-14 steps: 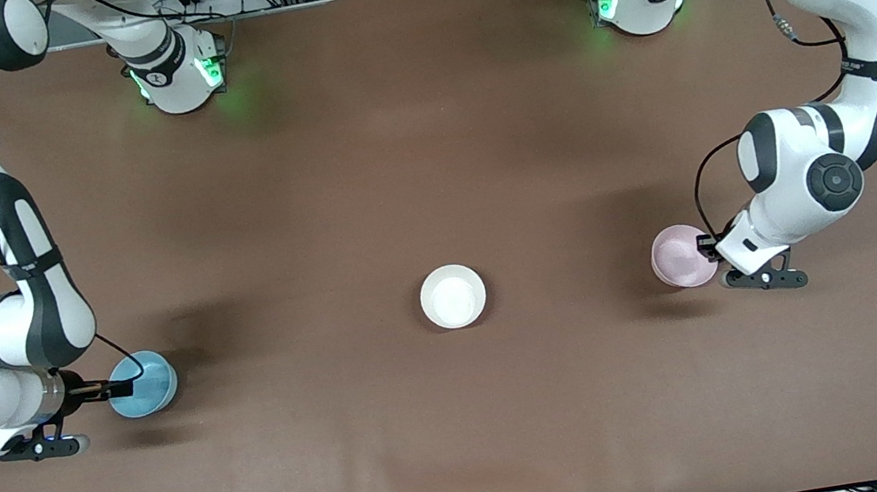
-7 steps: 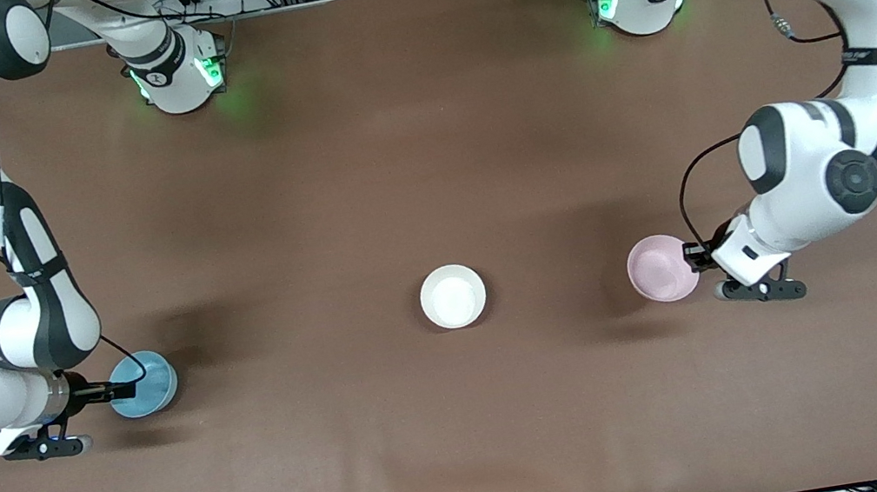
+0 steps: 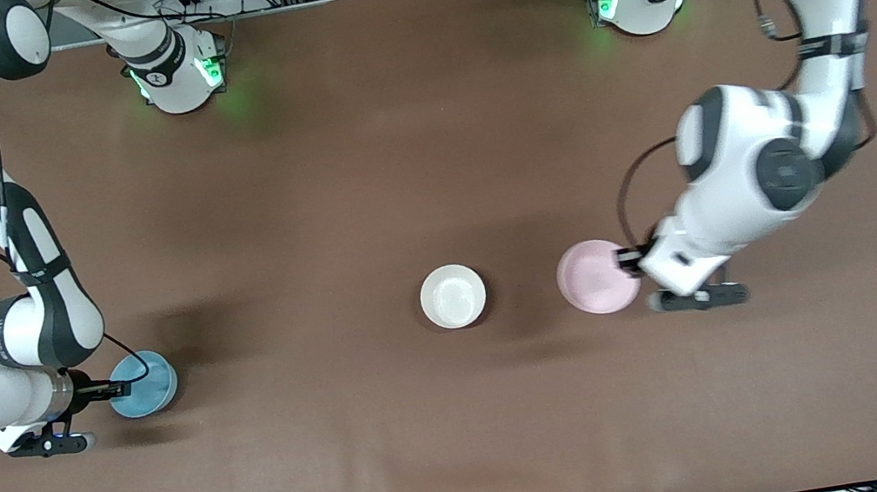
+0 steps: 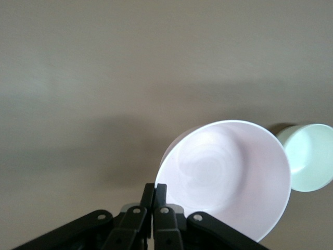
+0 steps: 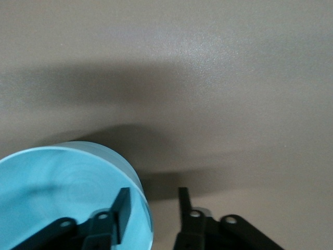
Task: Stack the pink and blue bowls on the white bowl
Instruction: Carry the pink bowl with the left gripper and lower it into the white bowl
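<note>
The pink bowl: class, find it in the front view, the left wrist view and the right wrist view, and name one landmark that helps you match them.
Front view: the pink bowl is held up by the left end effector, beside the white bowl, toward the left arm's end of the table.
Left wrist view: it fills the lower middle, rim pinched.
Right wrist view: not in it.
Shared landmark: the white bowl, in the front and left wrist views.

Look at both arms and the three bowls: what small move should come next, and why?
Probably the left gripper, shut on the pink bowl at its rim and holding it in the air, should carry it the rest of the way over the white bowl, which has nothing in it. The right gripper straddles the blue bowl rim, fingers apart.
</note>
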Motion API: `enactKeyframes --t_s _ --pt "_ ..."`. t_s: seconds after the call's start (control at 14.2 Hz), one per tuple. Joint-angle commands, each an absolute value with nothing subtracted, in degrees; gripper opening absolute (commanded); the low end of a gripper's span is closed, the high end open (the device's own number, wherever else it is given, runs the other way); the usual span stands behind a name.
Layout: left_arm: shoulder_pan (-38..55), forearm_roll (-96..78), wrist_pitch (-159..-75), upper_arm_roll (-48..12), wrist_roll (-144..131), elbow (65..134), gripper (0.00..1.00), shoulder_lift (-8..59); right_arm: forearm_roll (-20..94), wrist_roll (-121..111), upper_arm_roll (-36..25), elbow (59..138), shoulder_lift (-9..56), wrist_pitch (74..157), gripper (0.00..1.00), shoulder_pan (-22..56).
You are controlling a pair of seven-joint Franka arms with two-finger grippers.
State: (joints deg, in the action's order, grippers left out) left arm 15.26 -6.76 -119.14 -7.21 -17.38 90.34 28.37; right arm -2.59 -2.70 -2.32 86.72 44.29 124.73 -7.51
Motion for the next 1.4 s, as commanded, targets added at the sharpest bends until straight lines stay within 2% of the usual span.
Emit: enactKeyframes --t_s 0.0,0.35,0.63,0.91,1.33 --pt "19.75 -7.47 -118.21 -6.68 -24.06 84.49 0.0 32.24 -2.37 -2.29 -1.67 86.57 44.47 125.24 0.0 -8.09" --pt "27.76 -7.47 -121.62 -6.24 -31.9 75.5 0.0 41.73 -2.2 -3.08 -1.41 86.22 41.32 124.46 0.0 -8.18" --pt "30.76 -7.47 -127.96 -6.15 -34.28 75.5 0.0 44.38 -1.41 -2.73 0.08 86.13 35.44 119.81 0.0 -7.91" --pt "32.08 -7.21 -129.64 -6.15 -34.45 75.94 0.0 46.23 5.7 -2.02 1.23 86.13 32.17 115.41 0.0 -7.39" --pt "31.55 -6.94 -129.64 -5.89 -33.66 77.34 0.0 45.97 6.68 11.75 1.23 86.57 28.48 110.57 0.0 -1.33"
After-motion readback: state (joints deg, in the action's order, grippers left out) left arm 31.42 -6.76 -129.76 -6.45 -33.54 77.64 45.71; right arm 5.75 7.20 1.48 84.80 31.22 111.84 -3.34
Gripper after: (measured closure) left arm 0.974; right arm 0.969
